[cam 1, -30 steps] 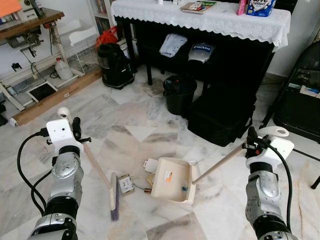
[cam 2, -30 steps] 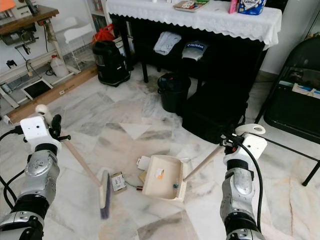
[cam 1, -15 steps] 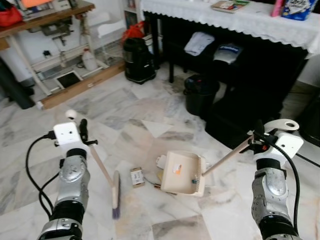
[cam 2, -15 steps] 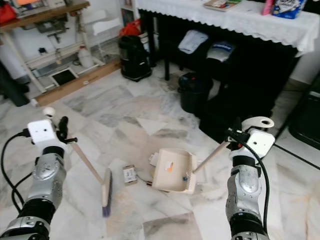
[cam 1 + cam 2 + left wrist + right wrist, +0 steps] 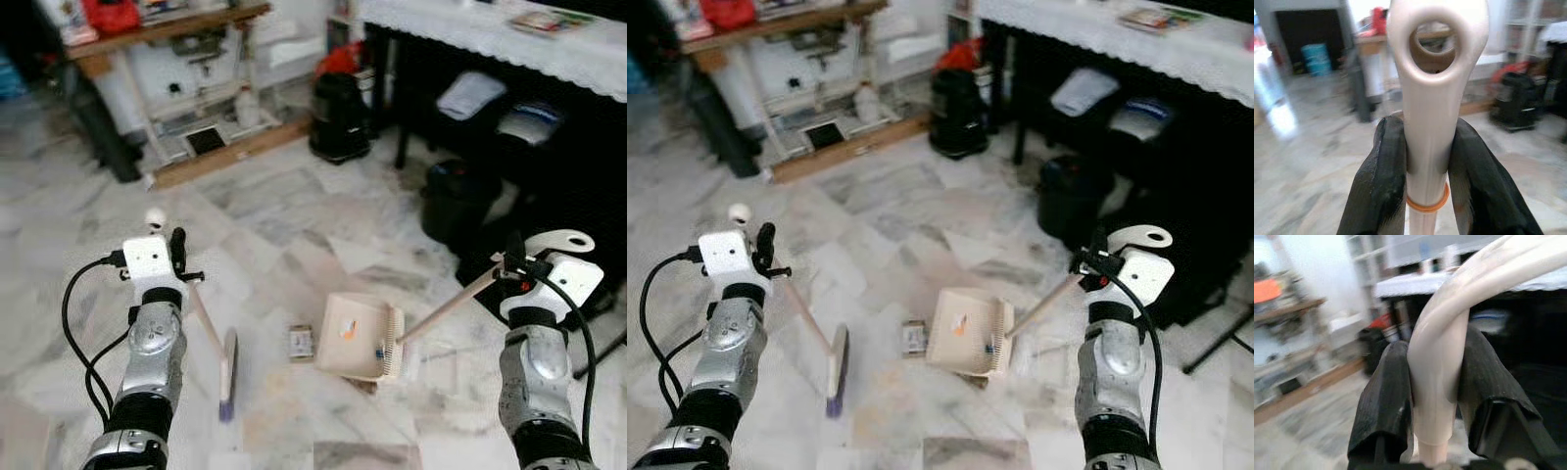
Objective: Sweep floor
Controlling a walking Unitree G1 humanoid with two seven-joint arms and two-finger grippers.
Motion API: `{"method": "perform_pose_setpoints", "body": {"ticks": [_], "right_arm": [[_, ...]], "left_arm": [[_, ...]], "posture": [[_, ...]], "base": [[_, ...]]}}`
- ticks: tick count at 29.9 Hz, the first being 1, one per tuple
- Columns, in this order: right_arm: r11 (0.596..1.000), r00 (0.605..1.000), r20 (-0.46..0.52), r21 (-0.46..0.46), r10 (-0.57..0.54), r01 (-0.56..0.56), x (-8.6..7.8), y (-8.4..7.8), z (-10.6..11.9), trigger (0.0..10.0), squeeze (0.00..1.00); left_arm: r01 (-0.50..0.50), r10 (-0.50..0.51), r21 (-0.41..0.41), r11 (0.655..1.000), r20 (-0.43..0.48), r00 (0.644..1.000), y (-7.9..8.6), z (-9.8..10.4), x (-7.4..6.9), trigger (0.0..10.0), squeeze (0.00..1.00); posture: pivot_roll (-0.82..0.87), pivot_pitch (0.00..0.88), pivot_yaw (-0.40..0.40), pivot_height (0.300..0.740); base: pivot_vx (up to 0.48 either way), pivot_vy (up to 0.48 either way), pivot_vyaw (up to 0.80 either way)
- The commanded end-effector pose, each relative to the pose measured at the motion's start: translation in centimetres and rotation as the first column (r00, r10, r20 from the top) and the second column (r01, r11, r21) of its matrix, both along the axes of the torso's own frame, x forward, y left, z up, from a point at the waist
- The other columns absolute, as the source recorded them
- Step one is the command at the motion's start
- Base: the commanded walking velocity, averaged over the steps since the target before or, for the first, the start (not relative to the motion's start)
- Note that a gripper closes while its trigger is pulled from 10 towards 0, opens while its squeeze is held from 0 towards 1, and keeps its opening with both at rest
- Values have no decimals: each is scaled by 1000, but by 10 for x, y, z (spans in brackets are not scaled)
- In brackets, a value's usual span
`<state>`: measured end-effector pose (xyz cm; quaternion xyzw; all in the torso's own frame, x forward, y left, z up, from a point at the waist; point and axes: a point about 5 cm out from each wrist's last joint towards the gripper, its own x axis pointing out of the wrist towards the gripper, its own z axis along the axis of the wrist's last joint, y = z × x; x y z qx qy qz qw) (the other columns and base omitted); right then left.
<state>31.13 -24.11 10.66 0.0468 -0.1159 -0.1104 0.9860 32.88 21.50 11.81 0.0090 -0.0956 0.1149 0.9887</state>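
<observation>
**Sweep partly done, scraps left on the marble**

The floor [image 5: 294,225] was swept only in part, judging by how things lay; a small box-like scrap [image 5: 301,342] sat just outside the dustpan's mouth, between pan and broom head, and a pale scrap lay beside the pan's far edge, so gathering remained.

The left gripper [image 5: 1426,161] was clamped on the broom [image 5: 223,364] near its handle's looped end, the bristle head resting on the floor well below and ahead of that gripper.

The right gripper [image 5: 1435,396] was closed round the dustpan [image 5: 359,337] handle's top, the pan lying down the pole from it; inside were an orange fleck and a small bluish bit (too small to identify).
</observation>
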Motion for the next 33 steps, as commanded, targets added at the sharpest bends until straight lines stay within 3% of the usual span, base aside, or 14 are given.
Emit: {"method": "perform_pose_setpoints", "body": {"ticks": [1,15,33], "right_arm": [[1000,996,83,-3,11,-11,4,3,19,10000,0],[1000,996,84,-13,14,-13,-1,-6,22,10000,0],[997,996,68,35,64,-66,5,-5,23,10000,0]], "left_arm": [[-14,13,24,1000,40,999,3,10,0,10000,0],[17,-17,15,1000,33,999,-13,10,4,10000,0],[-7,7,11,1000,46,999,-10,13,1,10000,0]], "posture": [[-58,0,30,740],[-97,0,35,740],[-70,0,13,740]], "base": [[0,0,800],[0,0,800],[0,0,675]]}}
